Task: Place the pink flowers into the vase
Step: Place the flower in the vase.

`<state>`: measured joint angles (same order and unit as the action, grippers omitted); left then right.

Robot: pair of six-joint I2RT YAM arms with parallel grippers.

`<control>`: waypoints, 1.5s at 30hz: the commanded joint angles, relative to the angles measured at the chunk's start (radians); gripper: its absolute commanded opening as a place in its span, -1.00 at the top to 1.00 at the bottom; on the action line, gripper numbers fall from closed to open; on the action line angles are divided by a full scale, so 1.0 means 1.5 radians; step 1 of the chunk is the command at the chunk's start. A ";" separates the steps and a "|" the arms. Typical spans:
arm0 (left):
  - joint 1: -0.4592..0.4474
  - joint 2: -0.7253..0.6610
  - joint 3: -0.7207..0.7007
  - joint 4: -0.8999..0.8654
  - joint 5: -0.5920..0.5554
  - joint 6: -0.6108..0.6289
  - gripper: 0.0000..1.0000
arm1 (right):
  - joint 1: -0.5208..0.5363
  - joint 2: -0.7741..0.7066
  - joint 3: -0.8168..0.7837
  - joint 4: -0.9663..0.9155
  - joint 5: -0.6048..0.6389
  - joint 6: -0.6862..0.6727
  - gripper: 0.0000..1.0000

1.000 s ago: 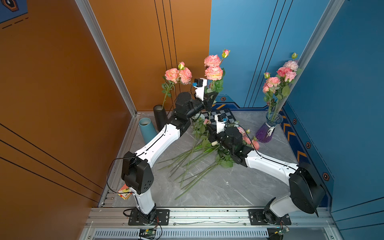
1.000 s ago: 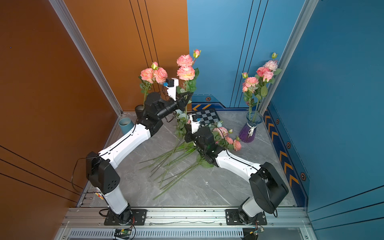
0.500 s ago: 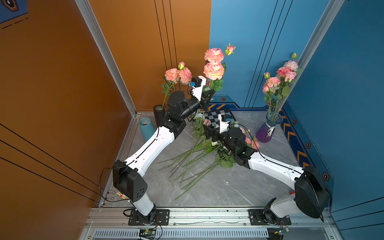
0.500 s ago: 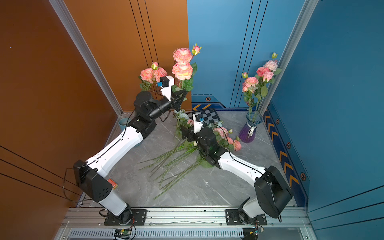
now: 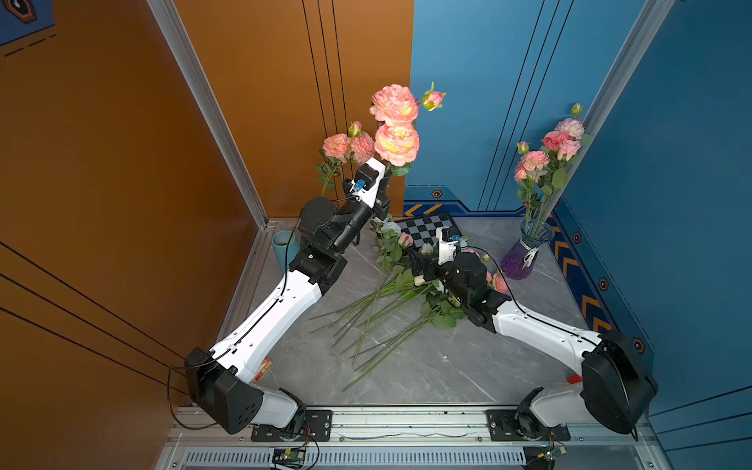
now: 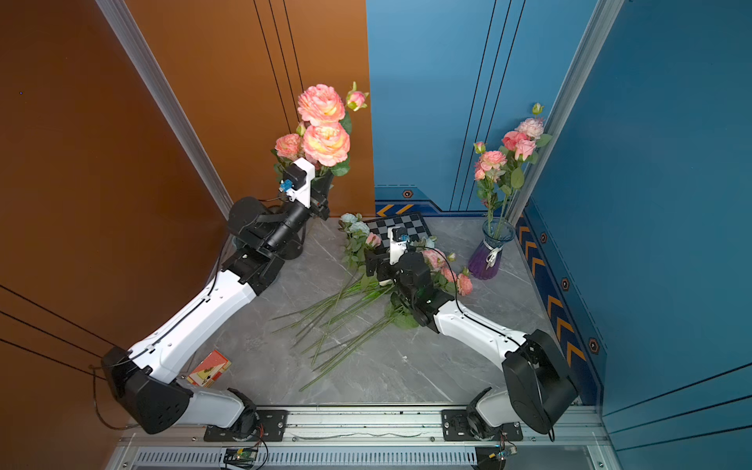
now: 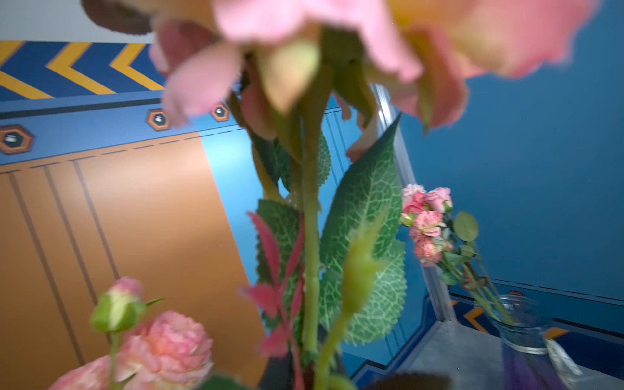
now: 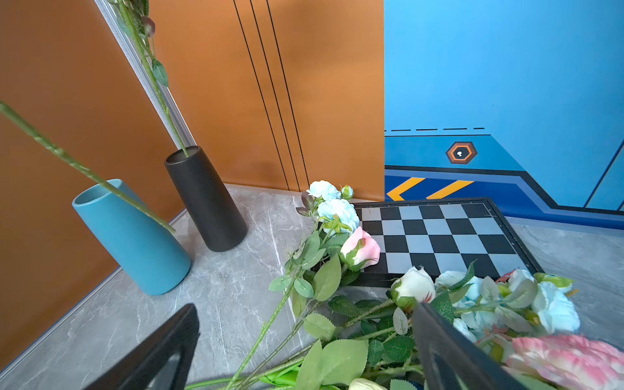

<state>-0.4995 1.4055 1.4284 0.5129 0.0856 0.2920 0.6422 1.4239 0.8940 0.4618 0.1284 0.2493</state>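
Note:
My left gripper (image 5: 384,181) is raised at the back left, shut on the stem (image 7: 310,270) of pink flowers with two big blooms (image 5: 396,144) and a bud. That stem's lower end (image 8: 84,172) hangs in front of the teal vase (image 8: 131,239). Beside it a black vase (image 8: 206,202) holds another pink stem (image 5: 348,146). The purple glass vase (image 5: 523,260) at the back right holds several pink flowers (image 5: 545,156). My right gripper (image 8: 304,354) stands open low over the flower pile, nothing between its fingers. More pink blooms (image 6: 433,258) and a pink bud (image 8: 361,248) lie there.
A chessboard (image 5: 431,230) lies at the back middle, with white buds (image 8: 413,287) and pale blue blooms (image 8: 337,209) at its edge. Long green stems (image 5: 378,321) fan across the grey table. A red card (image 6: 209,368) lies by the left arm. Walls close in on three sides.
My right gripper has opened from shut. The left arm has lifted the held pink flowers higher and swung them back toward the left corner.

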 commanded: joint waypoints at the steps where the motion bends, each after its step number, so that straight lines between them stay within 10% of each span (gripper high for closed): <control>1: 0.053 -0.023 -0.017 0.102 -0.078 -0.006 1.00 | -0.003 -0.019 -0.009 -0.018 -0.010 0.014 -1.00; 16: 0.246 0.017 0.009 0.249 -0.163 -0.253 1.00 | -0.003 0.003 0.010 -0.040 -0.028 0.027 -1.00; 45: 0.274 0.127 0.114 0.260 -0.213 -0.209 1.00 | -0.020 0.034 0.005 -0.013 -0.050 0.060 -1.00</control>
<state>-0.0963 1.6119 1.6196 0.8749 -0.2176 -0.0444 0.6163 1.4559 0.8928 0.4198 0.0769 0.3088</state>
